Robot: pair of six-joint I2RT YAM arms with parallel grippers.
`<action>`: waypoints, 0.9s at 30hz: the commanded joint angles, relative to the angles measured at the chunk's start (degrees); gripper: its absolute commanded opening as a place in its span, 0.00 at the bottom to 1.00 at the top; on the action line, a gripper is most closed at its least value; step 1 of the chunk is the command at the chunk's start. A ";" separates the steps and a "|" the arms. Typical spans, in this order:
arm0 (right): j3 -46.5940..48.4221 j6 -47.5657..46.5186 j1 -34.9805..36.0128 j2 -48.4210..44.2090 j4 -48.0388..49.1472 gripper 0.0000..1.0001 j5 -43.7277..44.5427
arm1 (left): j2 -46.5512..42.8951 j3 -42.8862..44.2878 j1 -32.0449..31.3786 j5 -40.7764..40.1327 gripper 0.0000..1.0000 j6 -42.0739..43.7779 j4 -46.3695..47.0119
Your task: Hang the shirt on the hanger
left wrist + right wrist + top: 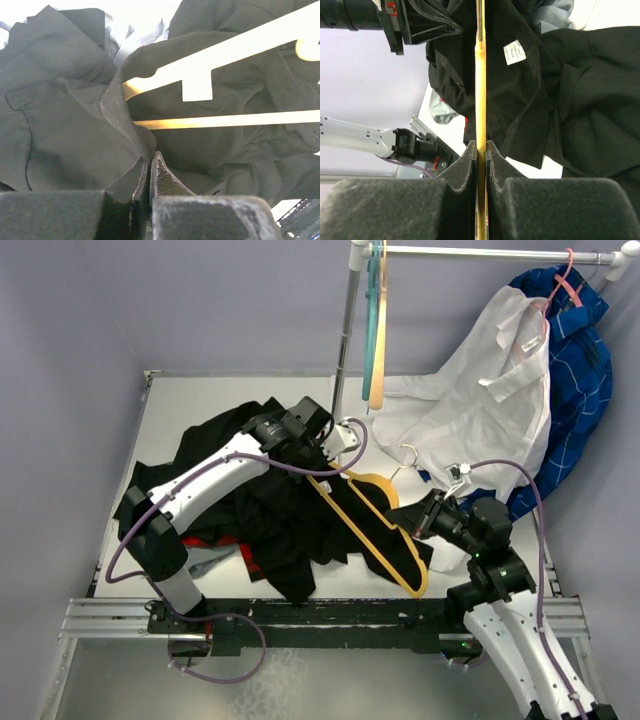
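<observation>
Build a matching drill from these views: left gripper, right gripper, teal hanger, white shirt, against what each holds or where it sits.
Column 1
1. left gripper
2. right gripper
3. teal hanger
4. white shirt

Column 2
A. hangs on the rail, nothing on it
B. shut on the yellow hanger
C. draped at the back right
D. shut on a fold of the black shirt

Pairs: 1-D, 2-B, 3-A, 4-C
</observation>
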 commanded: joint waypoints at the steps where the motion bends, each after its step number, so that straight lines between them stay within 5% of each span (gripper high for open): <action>1: 0.72 2.75 0.52 2.72 11.67 0.00 -1.34 | -1.72 2.89 0.31 -0.79 0.00 -1.00 0.89; 12: 3.40 3.49 12.52 7.10 7.98 0.00 5.87 | -0.61 4.57 2.33 -10.83 0.00 4.54 5.53; 19: 0.15 7.13 12.96 3.83 12.35 0.00 8.95 | -0.88 5.36 2.86 -6.87 0.00 3.10 4.02; 27: 1.82 6.76 16.83 14.67 19.11 0.00 15.84 | -2.02 5.76 2.87 -2.25 0.00 1.21 2.57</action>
